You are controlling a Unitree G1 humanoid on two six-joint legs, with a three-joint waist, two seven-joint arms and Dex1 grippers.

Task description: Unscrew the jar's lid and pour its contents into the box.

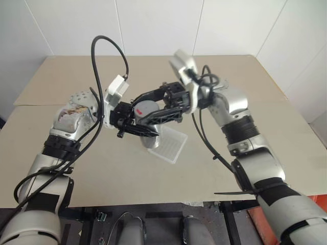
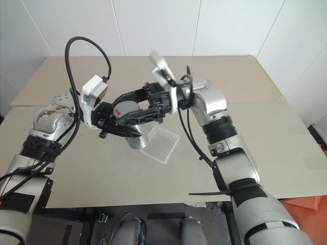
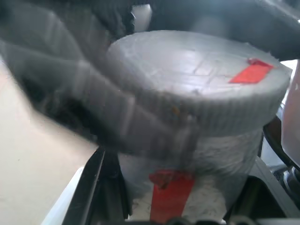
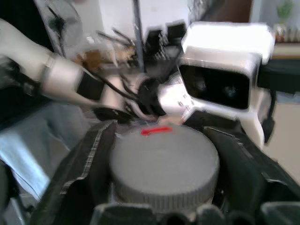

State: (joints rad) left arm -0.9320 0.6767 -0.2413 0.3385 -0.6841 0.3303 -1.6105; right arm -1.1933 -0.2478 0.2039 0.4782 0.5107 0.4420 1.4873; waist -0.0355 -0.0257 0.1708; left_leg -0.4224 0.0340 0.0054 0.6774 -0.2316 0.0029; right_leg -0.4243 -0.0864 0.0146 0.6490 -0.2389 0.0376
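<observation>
Jar (image 1: 149, 133) first: we are seeing it held up in the air between the two arms, above the surface and just over the near-left edge of the box (image 1: 171, 145). On our left, the left gripper (image 1: 134, 127) is clenching tight around the jar's body; in the left wrist view its black fingers (image 3: 101, 187) are pressing the jar's sides below the cap, with the red part of the label showing between them. The lid (image 1: 145, 108), pale grey with a small red mark on top, is sitting on the jar. Moving right, the right gripper (image 1: 156, 106) is reaching in level from the other side, its fingers (image 4: 82, 161) standing wide on either side of the lid's ribbed rim; we cannot tell whether they are pressing it. Under them, the surface (image 1: 245, 81) is lying as flat tan sheets, with white walls rising behind it. Black cables are looping off both wrists over the work area, and the box is resting on the surface, partly hidden by the jar.
</observation>
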